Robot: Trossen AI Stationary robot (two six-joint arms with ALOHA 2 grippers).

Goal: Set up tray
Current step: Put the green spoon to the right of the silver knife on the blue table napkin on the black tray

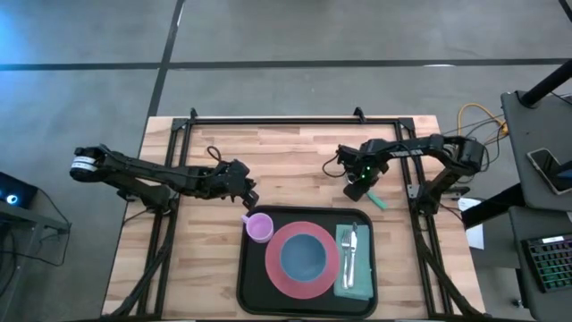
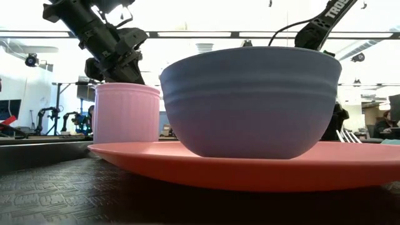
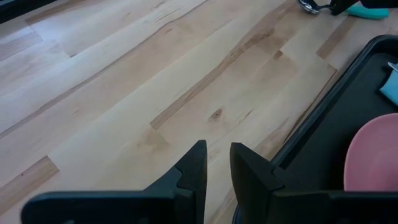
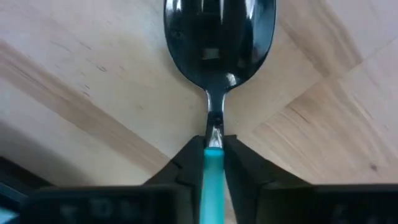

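Table: pale wooden top (image 1: 295, 161), black frame around it.
Tray: black tray (image 1: 255, 282) at the near middle, holding a pink plate (image 1: 277, 268) with a blue bowl (image 1: 304, 255), a pink cup (image 1: 259, 227), and a teal napkin (image 1: 344, 277) under a fork (image 1: 350, 249) and a knife.
Right gripper (image 4: 213, 144): clamped on a teal-handled spoon (image 4: 219, 37) just beyond the tray's far right corner.
Left gripper (image 3: 217, 165): fingers slightly apart, holding nothing, beside the tray's far left corner.

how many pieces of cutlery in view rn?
3. A fork and a knife lie on the teal napkin in the tray; a teal-handled spoon is held in the right gripper on the table.
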